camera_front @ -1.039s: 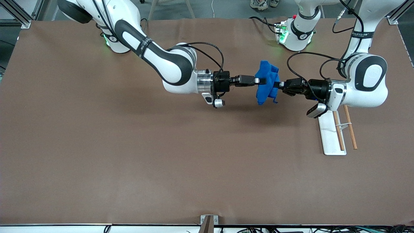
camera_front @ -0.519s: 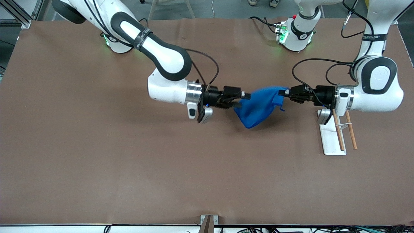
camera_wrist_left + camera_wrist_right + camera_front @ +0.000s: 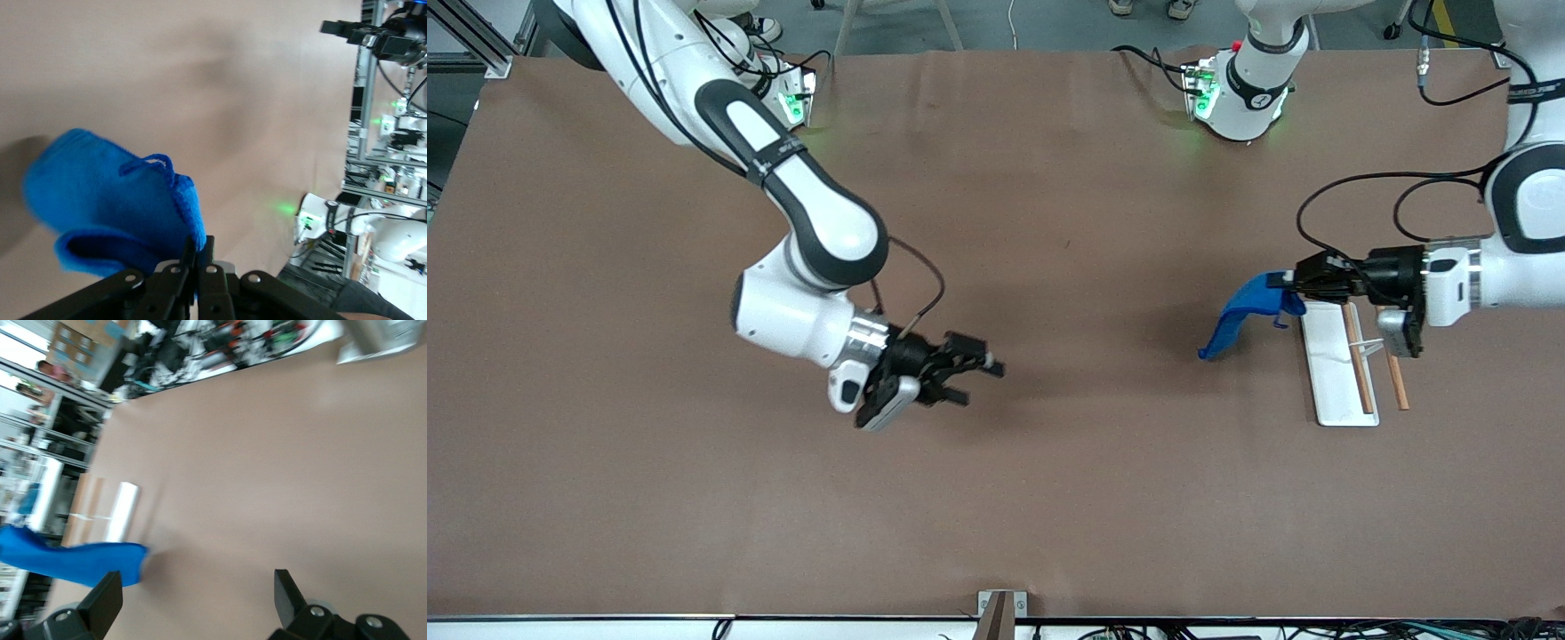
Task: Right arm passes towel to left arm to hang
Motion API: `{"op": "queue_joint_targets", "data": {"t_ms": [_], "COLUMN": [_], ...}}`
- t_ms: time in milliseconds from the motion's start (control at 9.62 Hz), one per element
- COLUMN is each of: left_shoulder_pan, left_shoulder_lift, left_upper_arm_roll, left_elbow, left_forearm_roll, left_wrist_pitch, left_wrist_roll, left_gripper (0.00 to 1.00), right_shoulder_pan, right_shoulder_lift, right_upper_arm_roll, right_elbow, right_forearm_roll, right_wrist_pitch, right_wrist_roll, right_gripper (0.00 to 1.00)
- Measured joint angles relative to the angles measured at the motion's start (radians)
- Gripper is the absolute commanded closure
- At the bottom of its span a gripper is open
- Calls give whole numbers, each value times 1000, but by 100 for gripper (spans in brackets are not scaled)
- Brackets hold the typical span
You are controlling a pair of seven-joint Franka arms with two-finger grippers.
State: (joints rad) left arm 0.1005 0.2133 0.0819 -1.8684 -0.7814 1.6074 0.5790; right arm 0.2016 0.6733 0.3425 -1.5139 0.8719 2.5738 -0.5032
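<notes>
Towel (image 3: 1240, 313) now hangs from my left gripper (image 3: 1294, 282) alone, pinched by one edge, with the rest drooping over the worktop (image 3: 1049, 498) just beside the white base of the rack (image 3: 1334, 373). In the left wrist view the fingers (image 3: 200, 263) are clamped tight on the blue cloth (image 3: 113, 207), and the little loop thread (image 3: 150, 162) lies on top of the fold.

What changed in the last second: both grippers were on the cloth mid-table a moment ago; since then the right one has let go and pulled away. My right gripper (image 3: 974, 373) now sits over bare worktop, well apart from the towel, toward the right arm's end, and its fingers (image 3: 100, 603) stand wide open with nothing between them. The right wrist view shows the blue cloth (image 3: 67, 560) only at a distance, next to the rack (image 3: 120, 510). The left arm has carried the towel away from the centre to the rack's edge.

Reading: handover is done, and the right arm's part looks finished, so it can wait. What is left is the hang. The rack's two wooden rods (image 3: 1356, 356) lie close under the left wrist. The cloth is bunched, not spread, so I judge draping it evenly over a rod is the tricky bit; a narrow fold could slide off once released.
</notes>
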Motion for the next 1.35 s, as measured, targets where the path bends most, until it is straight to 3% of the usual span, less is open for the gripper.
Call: {"op": "queue_joint_targets", "data": {"t_ms": [208,312,519,623,831,1143,1351], "left_shoulder_pan": [3,4,6,5,10,29,38], "left_shoulder_lift": [0,2,34,69,143,231,289], "left_upper_arm_roll": [100,146,225,269,359,374,375], "left_elbow": [15,21,59,86,132,146,173], "left_forearm_roll": [59,91,116,117,118,118,115], "left_wrist_pitch": [1,13,56,76,101,184,223], "left_wrist_roll": [1,1,2,7,37,96,105], "left_gripper": [100,100,100,100,100,99,99], "right_shoulder_pan": [0,-2,-10,-12,-22,-80,-115], "right_shoulder_lift": [-35,-55,-88,-99,-136,-254,-359], "right_upper_arm_roll": [-130,-184,-244,-268,-328,-453,-488], "right_elbow": [-9,-10,-8,-8,0,10,14], "right_forearm_roll": [-224,-385,-685,-773,-845,-855,-856], "right_wrist_pitch": [-58,-108,-221,-259,-340,-429,-548], "right_wrist_roll": [93,201,493,621,726,708,679], "right_gripper": [0,0,0,0,0,0,0]}}
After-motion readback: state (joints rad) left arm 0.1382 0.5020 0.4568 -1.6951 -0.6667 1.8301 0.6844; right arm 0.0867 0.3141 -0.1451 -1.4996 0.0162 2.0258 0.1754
